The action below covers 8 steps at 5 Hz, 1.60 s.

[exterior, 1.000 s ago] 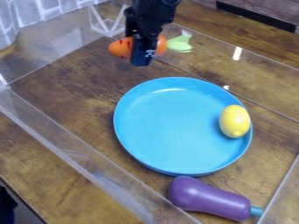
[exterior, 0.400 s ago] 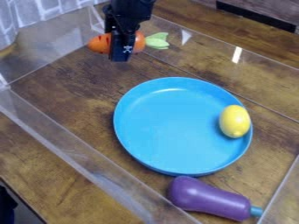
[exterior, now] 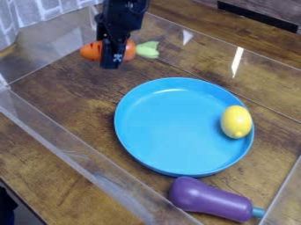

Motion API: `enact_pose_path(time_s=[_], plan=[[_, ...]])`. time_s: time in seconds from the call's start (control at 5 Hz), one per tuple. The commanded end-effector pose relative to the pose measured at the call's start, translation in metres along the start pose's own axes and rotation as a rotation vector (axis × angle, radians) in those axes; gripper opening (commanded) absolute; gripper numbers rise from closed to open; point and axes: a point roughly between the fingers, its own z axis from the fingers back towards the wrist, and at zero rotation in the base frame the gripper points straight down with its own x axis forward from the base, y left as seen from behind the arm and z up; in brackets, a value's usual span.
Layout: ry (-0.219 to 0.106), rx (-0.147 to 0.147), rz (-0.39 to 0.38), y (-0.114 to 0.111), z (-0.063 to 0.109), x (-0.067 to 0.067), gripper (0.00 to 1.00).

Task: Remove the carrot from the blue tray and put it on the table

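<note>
**Carrot gripped clear of the tray**

Between the closed fingers of the claw (exterior: 112, 61), the carrot (exterior: 91, 51) hangs crosswise over the table (exterior: 70, 105), well apart from the blue tray (exterior: 177, 132). It looks light, stiff, smooth plastic; the mid-body grip suits it, though grooves may help against slipping. Lemon (exterior: 238, 121) stays on the tray.

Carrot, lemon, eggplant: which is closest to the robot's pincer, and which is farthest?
1. Carrot: gripped in the pincer, top left, above the table.
2. Lemon: right side of the blue tray.
3. Eggplant: bottom right, on the table.
</note>
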Motion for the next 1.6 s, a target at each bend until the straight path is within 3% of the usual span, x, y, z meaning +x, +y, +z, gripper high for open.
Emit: enact_pose_path(time_s=[0.0,0.6,1.2,1.4], plan=[[-0.002,0.028,0.029,0.014,0.002,-0.01,0.0],[0.039,0.01,0.029,0.019,-0.025,-0.017,0.0],[0.053,0.014,0.049,0.034,-0.033,-0.028,0.0],[0.047,0.013,0.054,0.036,-0.034,-0.029,1.0]])
